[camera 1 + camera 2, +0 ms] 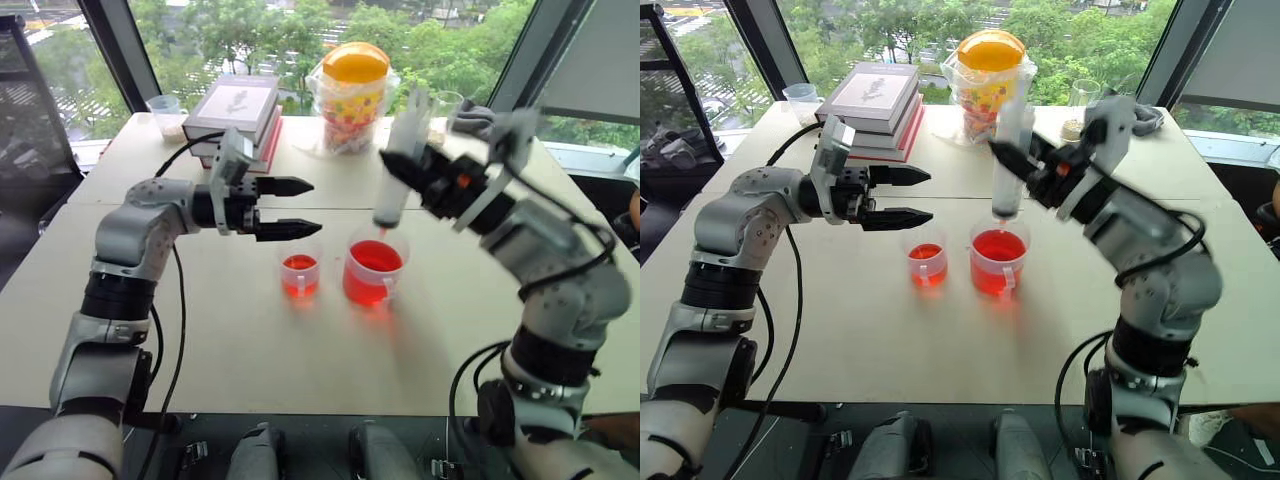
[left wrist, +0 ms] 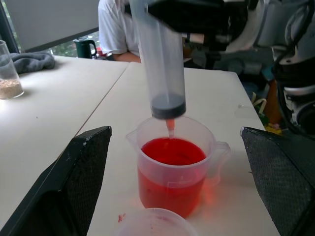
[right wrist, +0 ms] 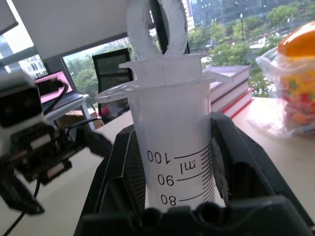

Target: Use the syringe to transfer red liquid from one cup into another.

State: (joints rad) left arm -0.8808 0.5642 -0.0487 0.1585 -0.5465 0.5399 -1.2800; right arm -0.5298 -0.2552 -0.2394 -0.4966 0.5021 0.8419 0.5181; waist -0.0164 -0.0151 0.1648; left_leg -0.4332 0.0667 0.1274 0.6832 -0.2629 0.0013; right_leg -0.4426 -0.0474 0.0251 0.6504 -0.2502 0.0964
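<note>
The syringe (image 1: 398,165) stands nearly upright, and my right gripper (image 1: 408,168) is shut on its upper barrel. Its short tip hangs just above the red liquid (image 2: 172,151) in the wide handled cup (image 1: 373,272). The barrel (image 2: 160,59) looks empty, with the plunger pushed down. From the right wrist, the black pads (image 3: 123,177) clamp the barrel (image 3: 172,147) near its top markings. The smaller cup (image 1: 299,275), also holding red liquid, stands just left of the larger one. My left gripper (image 1: 315,207) is open and level, hovering above the smaller cup, its fingers (image 2: 83,172) apart.
At the table's back stand a stack of books (image 1: 238,110), a clear bag with a yellow-lidded jar of coloured pieces (image 1: 352,95), a small cup of grains (image 1: 166,115), a glass (image 1: 445,105) and a grey cloth (image 1: 480,118). A person in a white shirt (image 2: 115,29) sits beyond the table.
</note>
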